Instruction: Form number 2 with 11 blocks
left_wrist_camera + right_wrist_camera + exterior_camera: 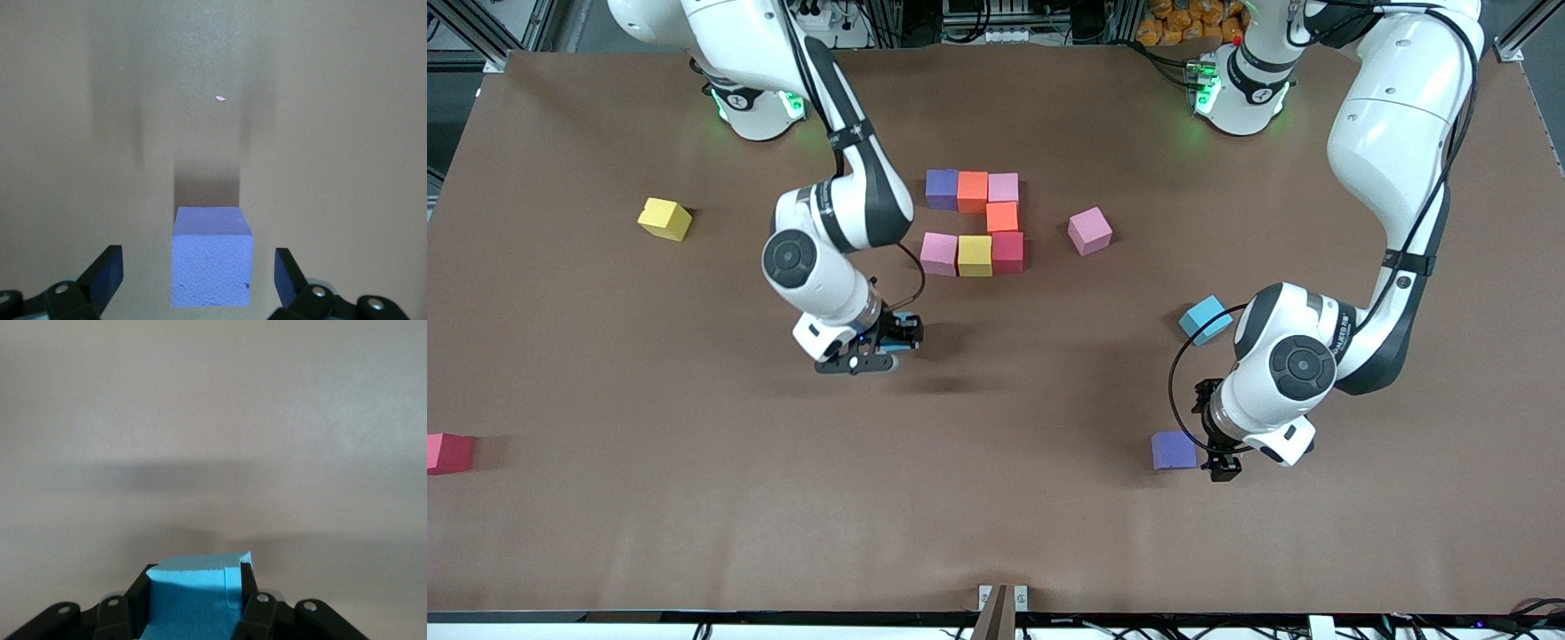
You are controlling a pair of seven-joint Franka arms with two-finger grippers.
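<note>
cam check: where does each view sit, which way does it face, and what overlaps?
Front: high across the table, facing both arms; shows right gripper and left gripper.
Left wrist: on left arm, looking down at purple block between open fingers.
Right wrist: on right arm; fingers clamp light blue block.
Shared: front also shows purple block.

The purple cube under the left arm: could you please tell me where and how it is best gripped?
Probably straight from above, across two opposite flat side faces. The purple cube sits flat and alone on the table, already centred between the open fingers of the left end effector, so lowering and closing should do.
</note>
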